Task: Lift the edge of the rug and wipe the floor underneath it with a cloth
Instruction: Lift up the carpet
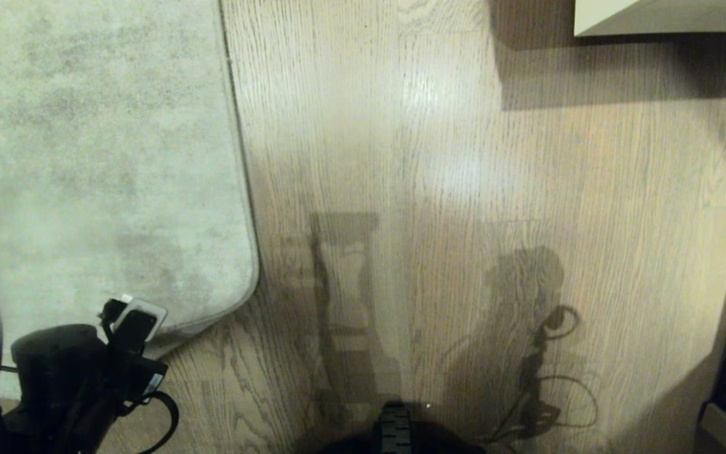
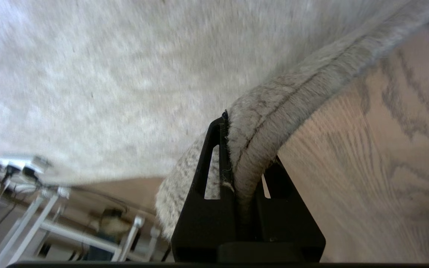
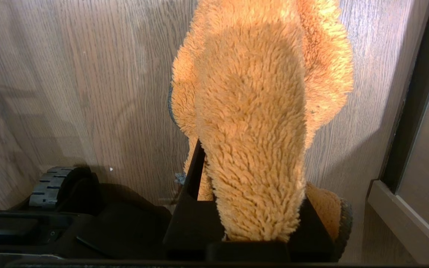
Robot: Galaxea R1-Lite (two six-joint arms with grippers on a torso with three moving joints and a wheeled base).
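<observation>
Head view: the rug covers the left part of the scene, its bound border running down toward a rounded corner at lower left. The floor, wood-grain planks with a sheen, fills the remainder. The left gripper sits at the near corner of the rug, at the lower left of the view, with its dark arm and cabling behind it. A pale cabinet edge shows at the upper right and casts a shadow on the planks. Shadows of the robot's arms fall across the middle of the floor.

Left wrist view: the left gripper has its black fingers closed tight on the rug edge. The stitched border passes between them and arches away, raised off the floor next to the grip. The paler underside of the rug shows beside one finger. The rest of the rug spreads behind. A blurred metal frame stands in the background.

Right wrist view: the right gripper holds the cloth; its fingers are clamped on the lower end of the orange-tan pile, which hangs out beyond them above the floor. Dark trim shows at the cloth's edge. Part of the robot's base with a ribbed wheel lies near the gripper. A furniture panel borders the floor on the far side.
</observation>
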